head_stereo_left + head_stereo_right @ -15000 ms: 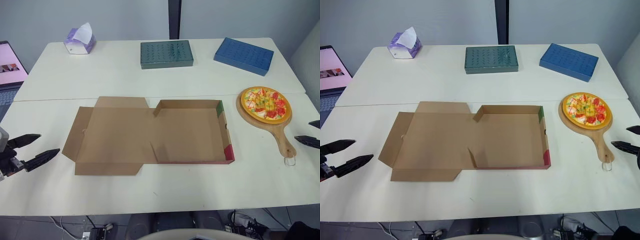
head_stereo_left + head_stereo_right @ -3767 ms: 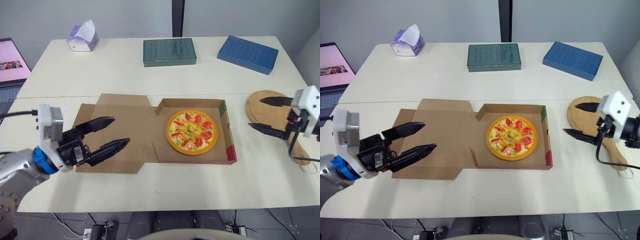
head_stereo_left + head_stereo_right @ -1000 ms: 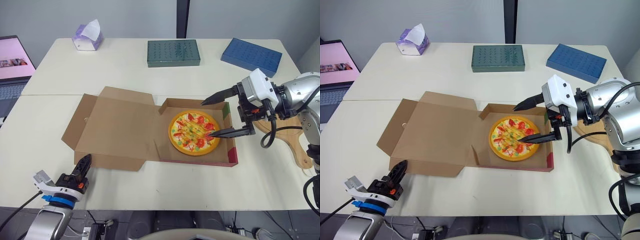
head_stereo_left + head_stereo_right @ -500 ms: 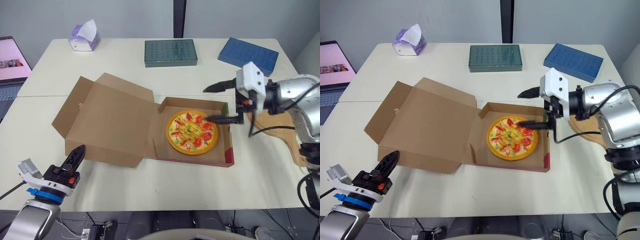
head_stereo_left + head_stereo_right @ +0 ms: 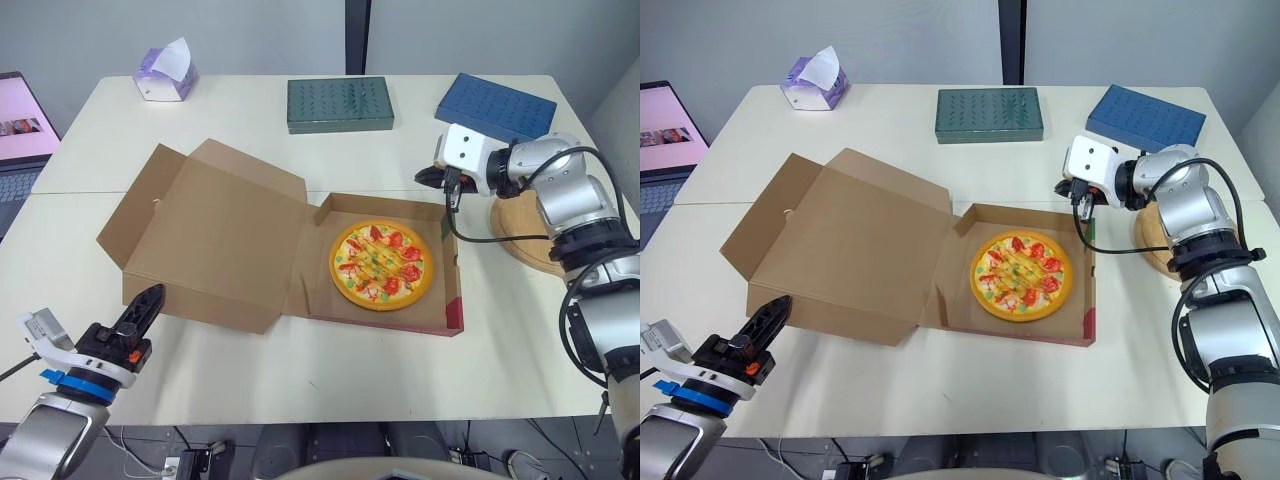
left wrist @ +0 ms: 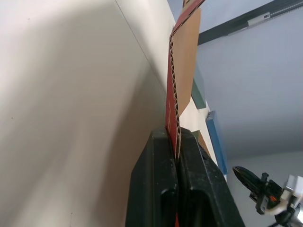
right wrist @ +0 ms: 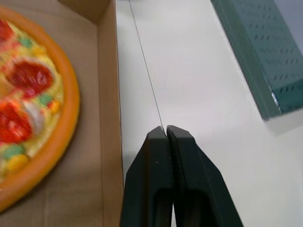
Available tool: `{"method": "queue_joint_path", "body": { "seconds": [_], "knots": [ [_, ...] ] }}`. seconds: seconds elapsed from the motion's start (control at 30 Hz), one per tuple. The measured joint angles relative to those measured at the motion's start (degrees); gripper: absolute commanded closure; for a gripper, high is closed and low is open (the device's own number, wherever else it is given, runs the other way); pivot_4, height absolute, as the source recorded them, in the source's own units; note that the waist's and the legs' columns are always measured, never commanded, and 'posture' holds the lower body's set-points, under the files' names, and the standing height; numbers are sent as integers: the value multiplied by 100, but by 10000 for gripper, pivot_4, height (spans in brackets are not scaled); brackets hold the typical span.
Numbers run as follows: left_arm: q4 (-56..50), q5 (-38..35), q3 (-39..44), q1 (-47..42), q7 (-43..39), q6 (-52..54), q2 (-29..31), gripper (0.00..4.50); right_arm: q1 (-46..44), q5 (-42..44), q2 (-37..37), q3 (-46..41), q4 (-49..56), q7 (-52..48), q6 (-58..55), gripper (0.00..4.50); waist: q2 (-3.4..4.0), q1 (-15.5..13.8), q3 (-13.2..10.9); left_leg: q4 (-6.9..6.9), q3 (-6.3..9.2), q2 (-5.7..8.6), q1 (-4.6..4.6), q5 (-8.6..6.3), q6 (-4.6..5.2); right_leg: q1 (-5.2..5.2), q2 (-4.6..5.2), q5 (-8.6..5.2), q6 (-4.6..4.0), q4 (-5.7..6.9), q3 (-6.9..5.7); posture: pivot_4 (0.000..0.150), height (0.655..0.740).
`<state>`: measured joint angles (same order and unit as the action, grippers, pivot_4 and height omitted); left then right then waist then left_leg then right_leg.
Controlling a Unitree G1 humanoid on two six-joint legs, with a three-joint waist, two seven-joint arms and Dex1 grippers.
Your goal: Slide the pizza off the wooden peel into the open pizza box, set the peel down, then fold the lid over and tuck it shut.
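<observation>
The pizza (image 5: 380,263) lies flat in the tray of the cardboard box (image 5: 452,290). The lid (image 5: 210,235) stands tilted up on the tray's left. My left gripper (image 5: 148,298) is at the lid's near left edge; in the left wrist view it (image 6: 176,135) is shut on that cardboard edge (image 6: 184,61). My right gripper (image 5: 427,177) is shut on nothing, hovering over the table just behind the tray's far right corner, beside the tray wall (image 7: 106,94). The wooden peel (image 5: 520,228) lies bare on the table at the right, partly hidden by my right arm.
Along the far side of the table are a tissue box (image 5: 162,78), a dark green box (image 5: 340,104) and a blue box (image 5: 495,105). A laptop (image 5: 20,130) sits off the left edge. A seam between two tabletops runs behind the pizza box.
My right gripper has shut and pulled back from over the pizza to behind the tray's far right corner. The lid has risen from almost flat to tilted up, held by my left gripper.
</observation>
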<state>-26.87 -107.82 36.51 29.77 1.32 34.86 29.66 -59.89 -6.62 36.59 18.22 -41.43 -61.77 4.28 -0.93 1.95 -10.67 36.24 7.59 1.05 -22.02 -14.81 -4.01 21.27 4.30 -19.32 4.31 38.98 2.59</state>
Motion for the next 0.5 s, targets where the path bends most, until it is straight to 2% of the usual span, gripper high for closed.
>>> {"method": "queue_joint_path", "body": {
  "seconds": [0.27,0.5],
  "knots": [
    [44,-7,339,-266,-218,192,619,45000,-426,-789,-357,305,-1642,425,935,44690,1,6,0,-6,-1,0,0,3,-5,3,0,1,-1,1,0,1500,7400],
    [595,260,365,-917,-611,540,1418,45000,-429,-952,-324,415,-1993,-494,1378,44690,2,8,-1,-10,2,1,1,4,-6,3,-1,1,-1,3,-4,1500,7400]
  ]
}}
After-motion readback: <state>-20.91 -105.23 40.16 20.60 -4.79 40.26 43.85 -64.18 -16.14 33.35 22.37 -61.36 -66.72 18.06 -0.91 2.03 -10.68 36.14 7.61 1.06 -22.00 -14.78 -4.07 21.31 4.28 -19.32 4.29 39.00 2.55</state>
